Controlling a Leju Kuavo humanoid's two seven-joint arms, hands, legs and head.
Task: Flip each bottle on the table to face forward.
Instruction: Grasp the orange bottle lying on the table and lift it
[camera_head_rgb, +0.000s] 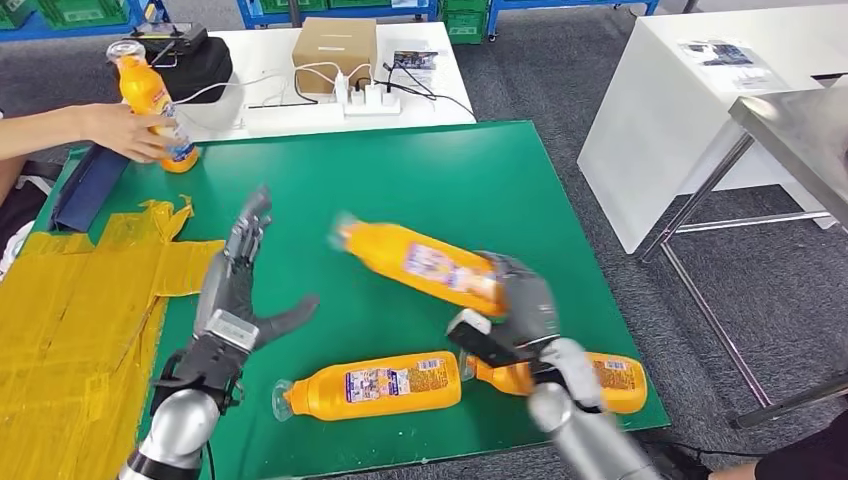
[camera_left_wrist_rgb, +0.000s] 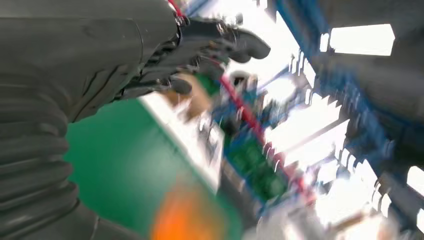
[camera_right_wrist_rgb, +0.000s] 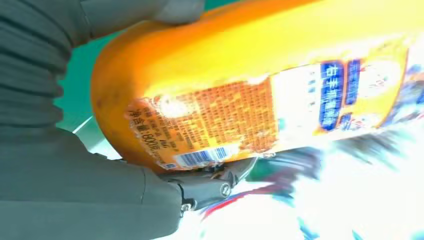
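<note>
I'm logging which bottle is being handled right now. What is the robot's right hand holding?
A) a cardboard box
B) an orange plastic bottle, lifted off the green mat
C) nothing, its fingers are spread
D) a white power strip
B: the right hand grips the base end of an orange plastic bottle raised at a tilt above the green mat; the right wrist view shows the same bottle close against the hand.

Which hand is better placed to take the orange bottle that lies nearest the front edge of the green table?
Probably the left hand: it is open, holds nothing, and hovers beside that lying bottle. The right hand already grips another bottle.
</note>
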